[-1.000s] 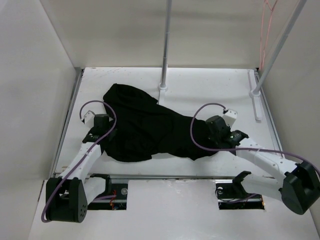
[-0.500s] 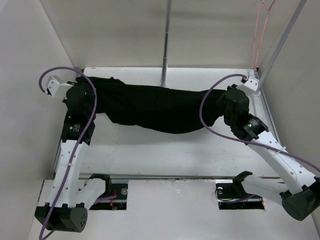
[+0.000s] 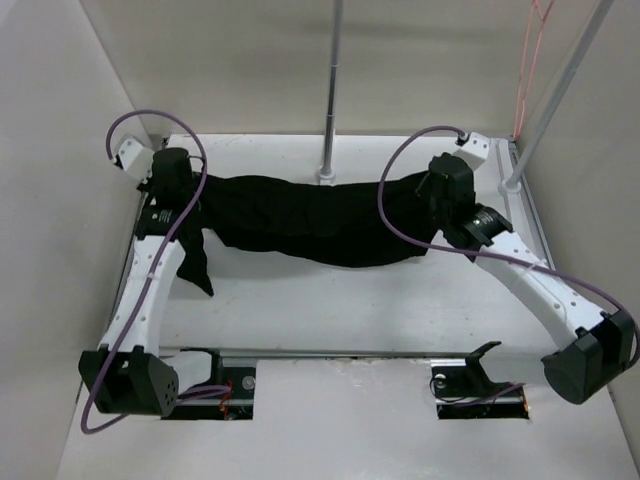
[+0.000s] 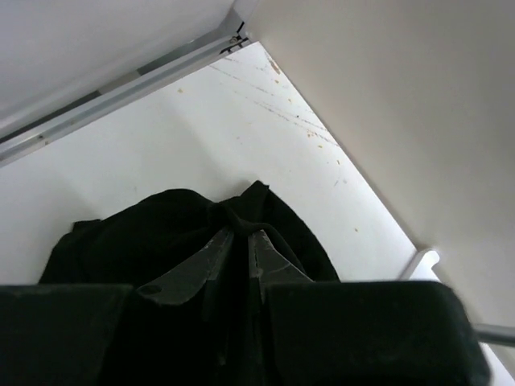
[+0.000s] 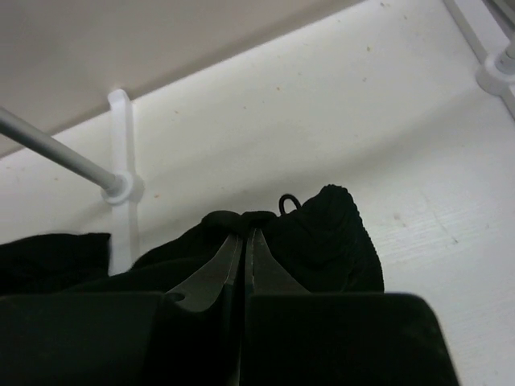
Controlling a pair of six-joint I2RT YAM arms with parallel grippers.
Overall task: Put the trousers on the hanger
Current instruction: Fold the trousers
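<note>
The black trousers (image 3: 310, 215) hang stretched in a band between my two grippers, above the white table. My left gripper (image 3: 196, 188) is shut on their left end, and a loose part droops below it. My right gripper (image 3: 424, 193) is shut on their right end. In the left wrist view the fingertips (image 4: 238, 234) pinch a fold of black cloth (image 4: 153, 237). In the right wrist view the fingertips (image 5: 244, 234) pinch a bunched edge of the trousers (image 5: 338, 241) with a small loop. The thin pink-orange hanger (image 3: 526, 70) hangs at the far right corner, apart from both grippers.
A white upright pole (image 3: 331, 90) stands at the back centre behind the trousers. A slanted white pole (image 3: 560, 90) stands at the back right, with its base (image 3: 512, 185) near my right arm. Walls close in on the left and right. A rail (image 3: 330, 352) runs along the near edge.
The trousers lay heaped on the table a second ago. Both grippers have lifted them, moved apart and toward the back, and stretched the cloth into a band.
</note>
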